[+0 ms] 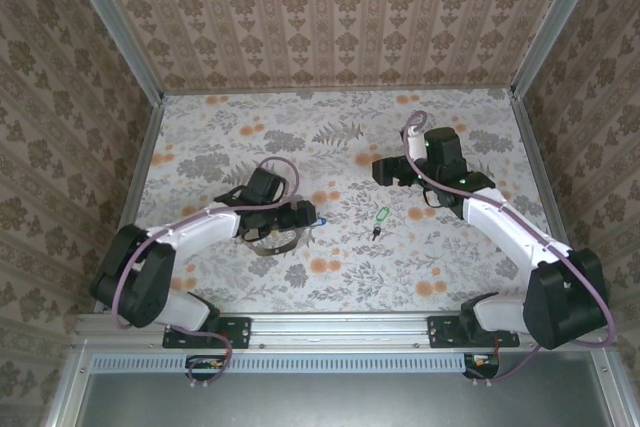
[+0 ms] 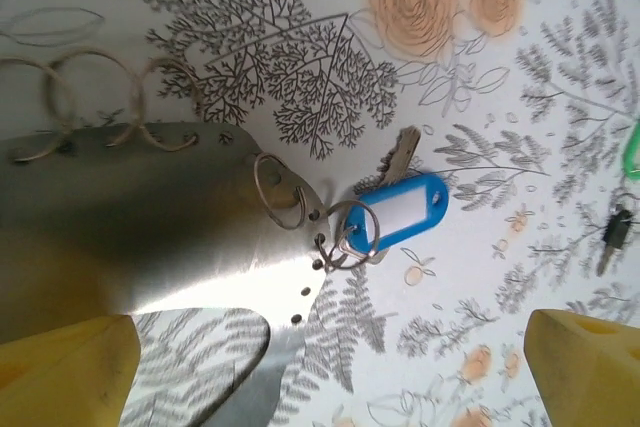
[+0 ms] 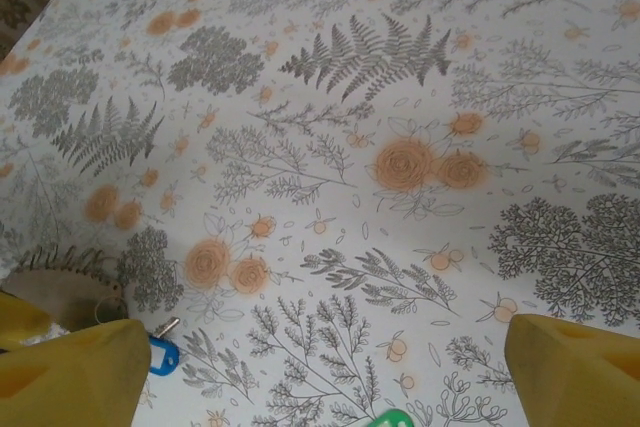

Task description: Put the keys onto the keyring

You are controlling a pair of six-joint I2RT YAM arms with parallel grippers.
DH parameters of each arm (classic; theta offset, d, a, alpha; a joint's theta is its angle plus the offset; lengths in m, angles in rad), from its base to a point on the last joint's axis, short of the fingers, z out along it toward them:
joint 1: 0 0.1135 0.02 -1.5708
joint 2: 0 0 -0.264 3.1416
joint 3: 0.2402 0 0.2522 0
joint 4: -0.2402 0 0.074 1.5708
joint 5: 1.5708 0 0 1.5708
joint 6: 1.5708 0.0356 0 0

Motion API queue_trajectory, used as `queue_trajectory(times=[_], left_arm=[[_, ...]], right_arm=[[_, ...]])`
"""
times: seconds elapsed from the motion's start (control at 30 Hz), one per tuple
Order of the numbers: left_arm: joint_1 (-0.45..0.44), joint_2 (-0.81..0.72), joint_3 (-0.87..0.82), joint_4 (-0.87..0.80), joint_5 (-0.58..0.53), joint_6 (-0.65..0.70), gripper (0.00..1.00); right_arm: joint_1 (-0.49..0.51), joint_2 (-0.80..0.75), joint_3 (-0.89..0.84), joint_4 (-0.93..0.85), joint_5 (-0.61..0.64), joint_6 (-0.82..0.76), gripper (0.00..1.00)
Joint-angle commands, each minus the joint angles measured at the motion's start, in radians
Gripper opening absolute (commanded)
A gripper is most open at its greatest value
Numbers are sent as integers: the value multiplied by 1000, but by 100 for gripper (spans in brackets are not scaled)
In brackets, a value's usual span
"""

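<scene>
Silvery key (image 2: 402,155) with blue plastic tag (image 2: 405,209) is seen flat on the floral desk (image 2: 480,37), its wire ring (image 2: 352,232) at the brushed-metal keyring's (image 2: 150,217) perforated edge. Small dark key (image 2: 612,239) nearby. Yellow left fingers (image 2: 60,372) and right fingers (image 3: 575,367) are held wide apart, empty.

Item 1, left arm (image 1: 190,232): I see it run from the lower left of the frame toward centre, forearm low and near level. Item 2, left gripper (image 1: 300,215): jaws spread wide, yellow fingertips (image 2: 65,367) in the bottom corners of its wrist view. Item 3, right arm (image 1: 500,222): stretched from lower right up to centre right. Item 4, right gripper (image 1: 392,172): pointing left, jaws likewise wide apart.
</scene>
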State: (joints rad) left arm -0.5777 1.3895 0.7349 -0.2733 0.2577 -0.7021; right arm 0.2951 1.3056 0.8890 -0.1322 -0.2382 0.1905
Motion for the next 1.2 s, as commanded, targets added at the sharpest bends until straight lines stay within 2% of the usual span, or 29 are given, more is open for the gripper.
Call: queue_trajectory(times=[0.0, 0.07, 0.1, 0.17, 0.27, 0.33, 0.43, 0.77, 0.9, 0.97, 1.03, 1.17], left_arm=[[63, -110, 57, -150, -6, 68, 97], [115, -161, 45, -177, -8, 98, 94], [162, -189, 35, -185, -4, 109, 89], [194, -218, 18, -184, 13, 119, 75], [178, -215, 5, -155, 25, 104, 64], [140, -192, 0, -123, 17, 81, 55], [71, -136, 18, -107, -18, 69, 47], [-25, 60, 179, -218, -145, 230, 35], [-22, 103, 191, -213, -154, 211, 37], [-22, 119, 194, -203, -159, 193, 44], [-24, 133, 198, -195, -170, 179, 48], [-28, 156, 201, -179, -165, 151, 44]], right_arm=[[17, 43, 1, -8, -53, 17, 87], [50, 72, 28, -21, -55, 13, 83], [74, 79, 43, -28, -58, 11, 81], [119, 144, 74, -40, -55, 8, 77], [151, 195, 91, -27, -70, 33, 72], [155, 211, 79, -4, -83, 50, 70], [161, 210, 50, 18, -99, 59, 70], [168, 110, -46, 54, -139, 3, 75], [167, 63, -89, 80, -121, -14, 82], [168, 51, -103, 97, -115, -14, 100], [167, 48, -113, 116, -111, -9, 100], [164, 52, -122, 135, -92, -8, 100]])
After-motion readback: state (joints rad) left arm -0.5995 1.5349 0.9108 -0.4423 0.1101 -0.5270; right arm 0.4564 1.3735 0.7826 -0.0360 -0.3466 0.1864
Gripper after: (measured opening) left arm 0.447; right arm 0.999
